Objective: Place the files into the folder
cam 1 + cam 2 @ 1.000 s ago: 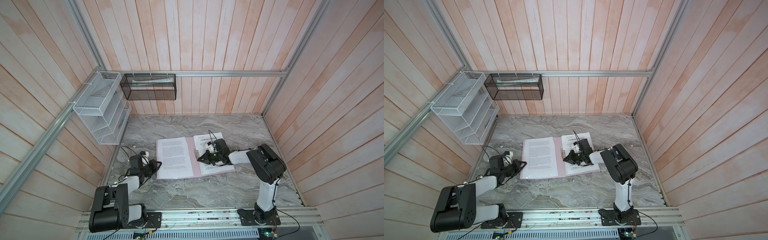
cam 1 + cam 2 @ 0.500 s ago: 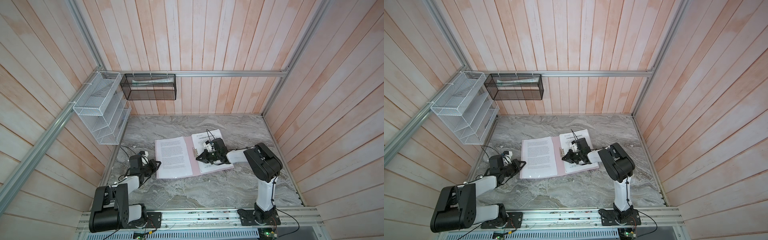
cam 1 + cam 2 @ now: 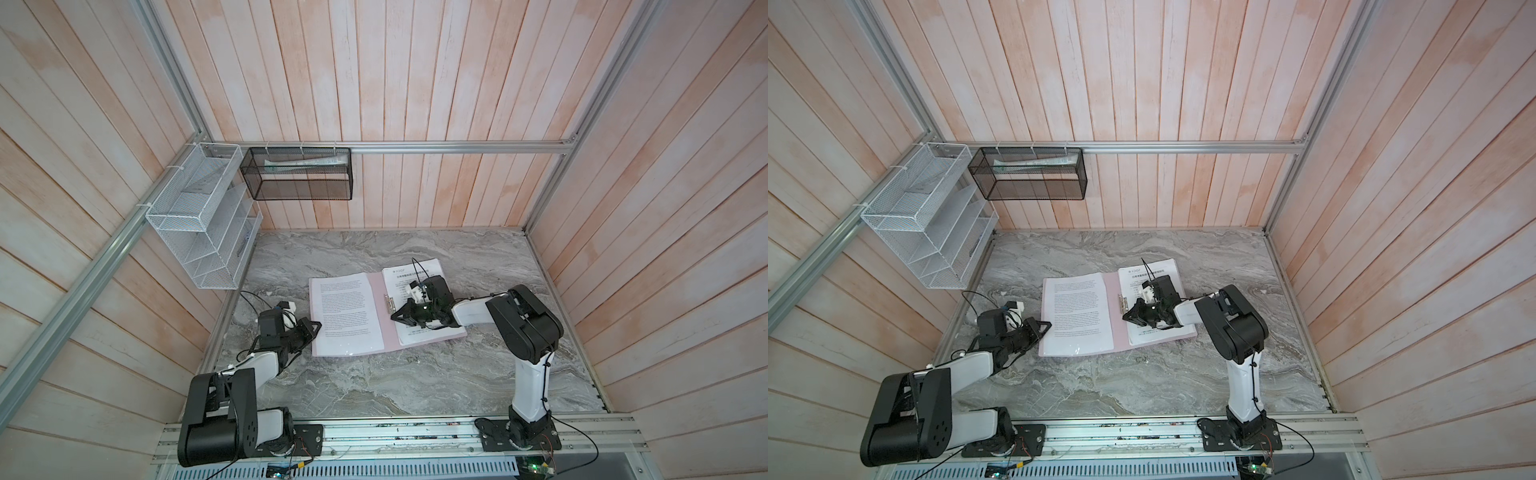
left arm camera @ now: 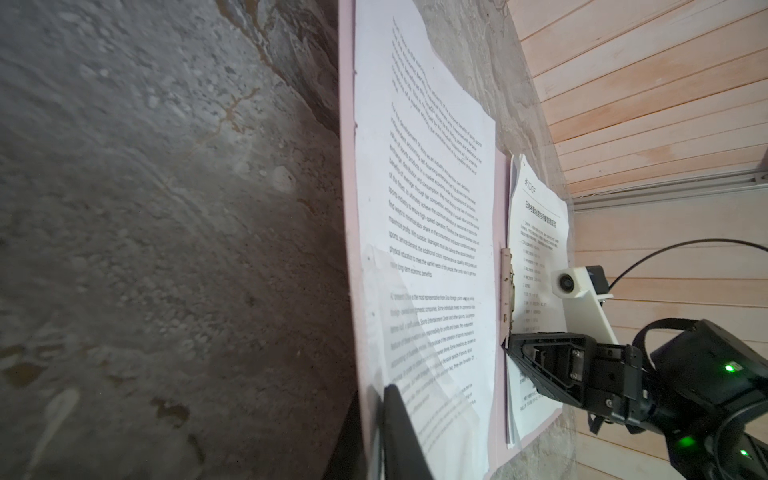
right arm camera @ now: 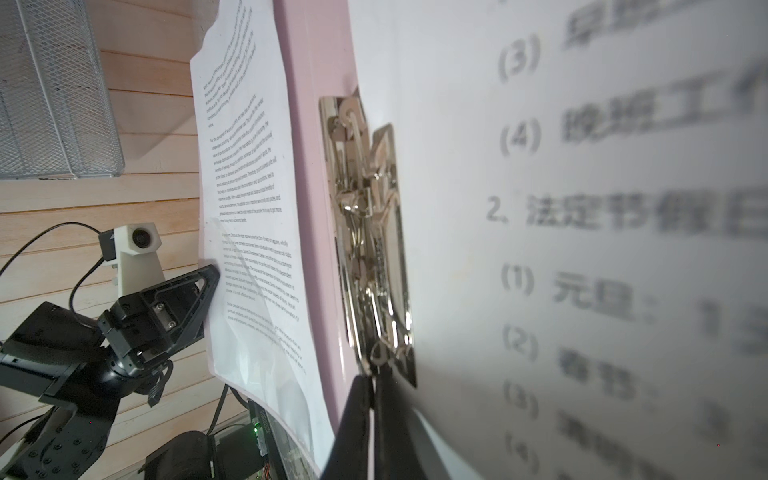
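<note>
The pink folder [image 3: 388, 338] lies open at the middle of the worktop [image 3: 374, 386], and the files are already on it. One left page [image 3: 345, 316] of dense text covers the half toward 9 o'clock. A small stack [image 3: 415, 276] with a header logo lies on the half toward 3 o'clock, just beside the metal clip [image 5: 365, 232] on the spine.

The right claw [image 3: 394, 318] is fully closed and seems to pinch the near end of the clip's metal lever. The left claw [image 3: 316, 326] is drawn together on the outer edge of the left page, which curls up there. It seems to pinch the folder cover along with the page.

My reading is that the step in hand is working the clip so the sheets can be fastened. Next, the clip needs a firm, well-aimed push. After that the left page can stay in the cover's clear corner pocket as the cover folds shut.

The right arm lies over the stack, which looks skewed and pokes out toward 12 o'clock. That could snag the closing cover.

A white wire rack [image 3: 199, 232] hangs at 10 o'clock and a black mesh basket [image 3: 299, 178] at 11. Both are well apart from the work.
</note>
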Motion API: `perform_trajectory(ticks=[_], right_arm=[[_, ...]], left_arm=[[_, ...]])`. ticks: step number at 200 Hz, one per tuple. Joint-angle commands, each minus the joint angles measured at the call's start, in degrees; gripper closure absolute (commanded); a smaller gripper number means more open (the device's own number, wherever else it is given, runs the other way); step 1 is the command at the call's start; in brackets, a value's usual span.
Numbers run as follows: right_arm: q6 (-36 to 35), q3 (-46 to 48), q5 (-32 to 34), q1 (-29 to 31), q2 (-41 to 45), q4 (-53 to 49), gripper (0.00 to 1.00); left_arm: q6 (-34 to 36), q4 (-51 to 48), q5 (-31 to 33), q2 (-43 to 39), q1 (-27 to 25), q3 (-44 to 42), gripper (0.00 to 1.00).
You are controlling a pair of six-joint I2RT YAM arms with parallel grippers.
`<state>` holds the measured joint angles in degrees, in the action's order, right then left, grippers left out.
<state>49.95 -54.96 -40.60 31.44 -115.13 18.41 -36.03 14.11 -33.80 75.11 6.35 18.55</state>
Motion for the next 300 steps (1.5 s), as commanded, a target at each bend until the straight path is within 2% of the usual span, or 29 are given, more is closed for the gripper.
perform_trajectory(ticks=[1,58,95,109,122,151,164,171,194,234,270,300], right_arm=[[0.9,1.3,1.3,0.3,-0.9,-10.5,0.98],[-3.1,-0.4,2.2,-6.0,10.3,-18.7,0.68],[-10.0,0.0,4.4,-14.3,15.5,-24.3,0.58],[-12.7,1.1,7.0,-17.1,17.3,-25.0,0.48],[-14.8,1.5,9.4,-19.8,18.4,-25.6,0.44],[-16.0,1.3,12.6,-21.5,19.6,-26.0,0.44],[-16.5,-0.9,14.5,-20.5,18.9,-28.0,0.54],[-17.1,-2.4,17.0,-18.9,18.5,-29.4,0.58],[-19.8,-10.1,29.8,-10.5,16.3,-36.3,0.63],[-20.0,-19.6,40.4,0.3,9.9,-40.6,0.65],[-20.8,-26.9,44.7,4.9,4.0,-43.6,0.76],[-21.6,-30.1,45.2,6.2,1.0,-45.2,0.76]], left_arm=[[1.3,-1.5,-1.1,-0.8,-0.5,1.1,0.89],[1.6,-1.5,-1.4,-1.1,-0.5,1.0,0.89],[1.5,-1.1,-1.4,-1.2,-0.7,0.9,0.89],[1.5,-1.1,-1.4,-1.2,-0.6,0.9,0.89],[1.6,-1.1,-1.6,-1.4,-0.7,0.9,0.89],[1.9,-1.3,-1.8,-1.1,-0.6,1.3,0.89],[2.4,-1.7,-1.8,-1.0,-0.6,1.8,0.89],[2.8,-1.9,-1.9,-1.1,-0.7,2.2,0.89],[4.2,-2.9,-1.9,-0.6,-1.0,3.7,0.88],[5.7,-3.8,-1.7,2.2,-3.1,7.4,0.87],[5.2,-3.0,-1.7,4.5,-4.8,9.5,0.87],[4.5,-3.1,-0.5,4.5,-6.6,10.1,0.87]])
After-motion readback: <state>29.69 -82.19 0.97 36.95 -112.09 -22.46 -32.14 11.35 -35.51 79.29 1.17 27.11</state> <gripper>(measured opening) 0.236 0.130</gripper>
